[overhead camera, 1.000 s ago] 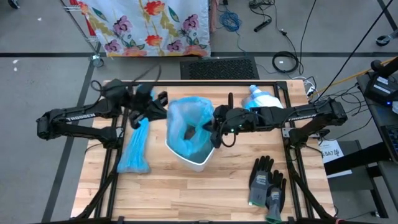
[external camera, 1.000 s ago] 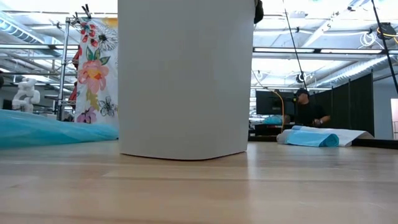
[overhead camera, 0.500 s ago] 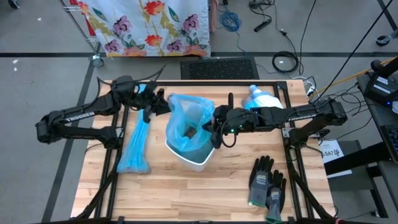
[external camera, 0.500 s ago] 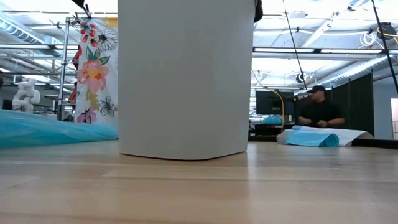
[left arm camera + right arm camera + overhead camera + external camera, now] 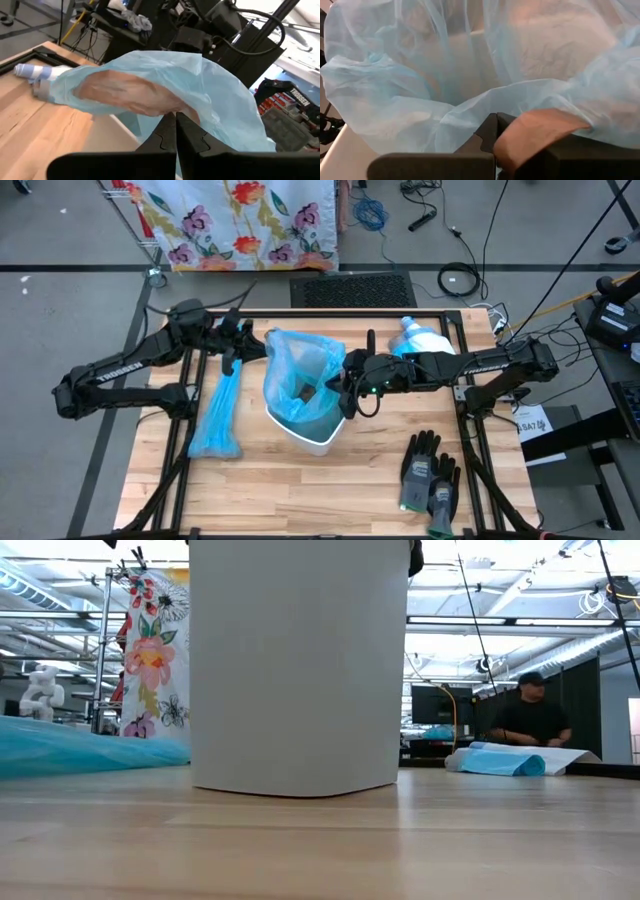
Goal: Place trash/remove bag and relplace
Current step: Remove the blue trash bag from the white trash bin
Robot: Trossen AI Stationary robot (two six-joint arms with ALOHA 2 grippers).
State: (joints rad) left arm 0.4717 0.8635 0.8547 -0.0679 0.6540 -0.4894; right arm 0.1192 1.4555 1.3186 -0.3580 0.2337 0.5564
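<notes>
A white bin [image 5: 318, 438] [image 5: 298, 665] stands on its base mid-table. A pale blue bag [image 5: 300, 370] lines it, its top bunched above the rim. Brown trash scraps [image 5: 303, 392] lie inside the bag. My left gripper [image 5: 255, 348] [image 5: 176, 125] is shut on the bag's left side. My right gripper [image 5: 348, 387] [image 5: 495, 125] is shut on its right side. A second blue bag [image 5: 218, 415] [image 5: 60, 745] lies flat on the table, left of the bin. My left gripper pinches the bag's upper edge on its left side [image 5: 172, 111] between its two shut fingers. It comes in about level from the table's left. The film billows slack beyond the fingertips, above the bin. My right gripper pinches the bag's upper edge on its right side [image 5: 485, 116] between its two fingers. It slants down from the table's right. The film is gathered in folds at the fingers and spreads out over the bin's mouth.
A roll of blue bags [image 5: 420, 338] [image 5: 505, 760] lies at the far right of the table. A pair of grey-black gloves [image 5: 430, 472] lies near the right front. A person [image 5: 530, 715] stands in the room beyond the table.
My left gripper, still shut on the bag, has shifted a little toward the far edge and tipped to about level. The bag's left side has been drawn slightly out toward the table's far edge. My right gripper has kept still.
</notes>
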